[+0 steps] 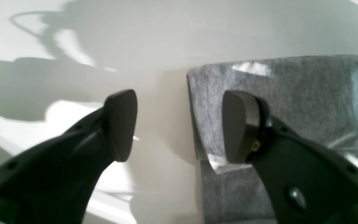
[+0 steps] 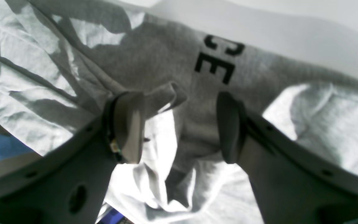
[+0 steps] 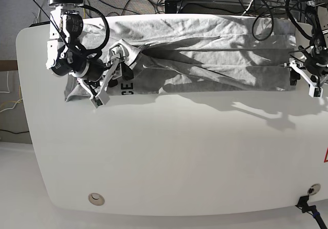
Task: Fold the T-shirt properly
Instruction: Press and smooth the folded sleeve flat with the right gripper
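T-shirt [image 3: 205, 60] | grey, soft, light, limp, wrinkled; stretched along table [image 3: 164, 157] top edge | best held at hem corners, likely to slip or sag | left gripper [image 1: 179, 124] open, empty | right gripper [image 2: 179, 127] open, straddling loose fold, clamping nothing

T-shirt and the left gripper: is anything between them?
Nothing visible. The left gripper hangs open over the T-shirt edge, with only bare table beside it.
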`<state>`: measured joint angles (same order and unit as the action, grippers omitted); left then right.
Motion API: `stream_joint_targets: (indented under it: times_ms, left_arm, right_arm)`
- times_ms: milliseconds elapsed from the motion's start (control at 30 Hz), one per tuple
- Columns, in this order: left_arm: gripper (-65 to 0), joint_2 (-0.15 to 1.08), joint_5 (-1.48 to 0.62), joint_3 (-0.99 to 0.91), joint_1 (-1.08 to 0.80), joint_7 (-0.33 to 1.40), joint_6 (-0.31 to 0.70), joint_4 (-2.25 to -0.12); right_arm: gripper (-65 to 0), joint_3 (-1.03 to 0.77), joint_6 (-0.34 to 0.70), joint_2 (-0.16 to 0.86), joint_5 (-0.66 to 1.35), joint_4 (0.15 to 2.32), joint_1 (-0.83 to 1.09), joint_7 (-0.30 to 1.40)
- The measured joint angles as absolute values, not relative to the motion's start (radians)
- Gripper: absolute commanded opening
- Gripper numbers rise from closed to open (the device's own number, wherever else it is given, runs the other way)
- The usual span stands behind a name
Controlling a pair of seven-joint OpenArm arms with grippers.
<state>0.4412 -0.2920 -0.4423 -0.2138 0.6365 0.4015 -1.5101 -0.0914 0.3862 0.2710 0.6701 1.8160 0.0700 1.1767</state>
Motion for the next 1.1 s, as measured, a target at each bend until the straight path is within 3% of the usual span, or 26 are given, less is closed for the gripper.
stream_joint_targets:
  times_ms: [133,633,933,1100]
  left_arm:
    - [-24.7,0.441,-0.292,-0.442,-0.214,0.636,0.401,-1.51]
    - [-24.7,0.44,-0.292,-0.44,-0.213,0.636,0.402,-1.51]
    - [-24.7,0.441,-0.292,-0.44,-0.213,0.636,0.404,-1.509]
    - [-24.7,0.44,-0.292,-0.44,-0.213,0.636,0.403,-1.509]
  right_arm:
    - [-29.5,-0.091,0.386,0.232,0.58,1.816,0.073,1.171]
    - [-30.0,-0.054,0.383,0.214,0.589,1.827,0.208,1.167]
    - [-30.2,-0.032,0.381,0.224,0.953,1.888,0.271,1.217]
    - [-30.2,-0.028,0.382,0.334,1.082,1.914,0.31,1.223]
